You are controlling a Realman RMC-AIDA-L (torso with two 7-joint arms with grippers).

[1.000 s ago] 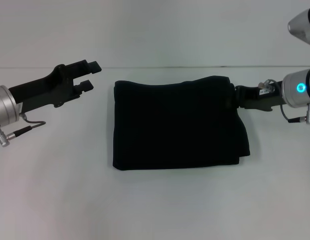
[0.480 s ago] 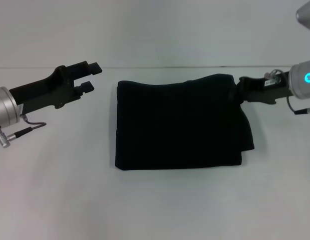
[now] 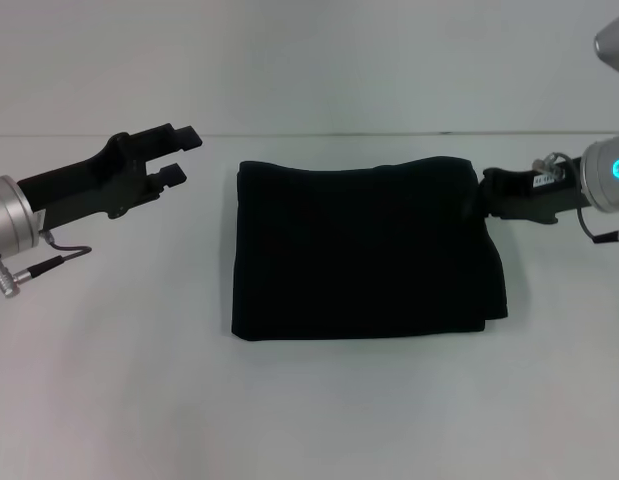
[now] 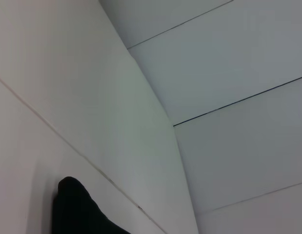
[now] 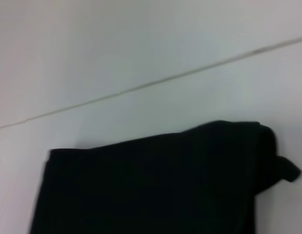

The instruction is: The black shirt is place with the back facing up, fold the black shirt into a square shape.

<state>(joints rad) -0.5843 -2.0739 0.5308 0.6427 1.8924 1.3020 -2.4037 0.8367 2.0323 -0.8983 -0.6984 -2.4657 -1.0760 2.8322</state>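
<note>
One black shirt [image 3: 364,250], soft matte cloth, folded into a near-square slab with rounded, slightly puffed edges. It lies mid-table [image 3: 309,410], a smooth white surface. No lettering shows.

Left gripper [image 3: 179,153] at 9 o'clock of the shirt, apart from it, arm level, pointing toward the cloth; its two black fingers stand parted with nothing between.

Right gripper [image 3: 481,195] at 2 o'clock, fingertips pinching the shirt's far right corner.

I read this as a lab or test bay: a bare white desk [image 3: 319,420] meets plain white wall panels [image 4: 229,58] at 12 o'clock.
</note>
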